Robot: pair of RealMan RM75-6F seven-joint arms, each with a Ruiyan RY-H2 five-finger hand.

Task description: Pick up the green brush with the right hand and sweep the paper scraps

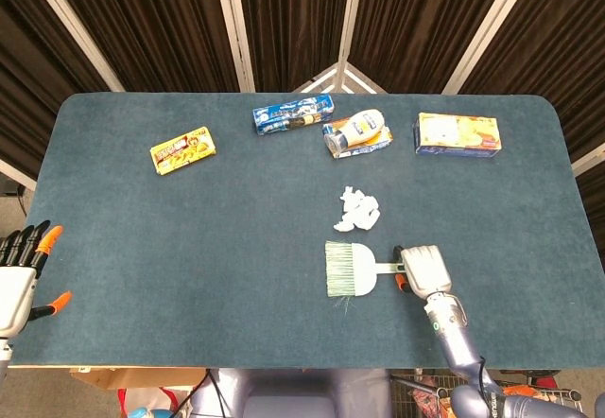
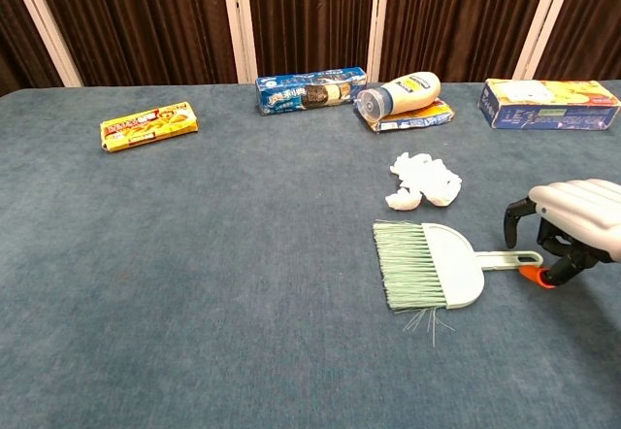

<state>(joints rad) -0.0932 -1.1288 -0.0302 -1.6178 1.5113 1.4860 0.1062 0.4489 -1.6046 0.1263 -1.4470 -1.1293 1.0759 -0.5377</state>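
The green brush (image 1: 353, 269) (image 2: 433, 267) lies flat on the table, bristles to the left and its thin handle (image 2: 511, 260) pointing right. White paper scraps (image 1: 357, 210) (image 2: 423, 181) sit in a small heap just beyond the brush head. My right hand (image 1: 423, 269) (image 2: 566, 228) is low at the end of the handle, fingers apart on either side of it, gripping nothing. My left hand (image 1: 19, 269) hovers over the table's near left edge, fingers spread and empty; the chest view does not show it.
Along the far side lie a yellow snack box (image 1: 182, 149), a blue cookie pack (image 1: 293, 113), a white bottle on a packet (image 1: 358, 130), and a yellow-blue box (image 1: 458, 135). The table's front edge (image 1: 284, 365) runs just behind my right wrist.
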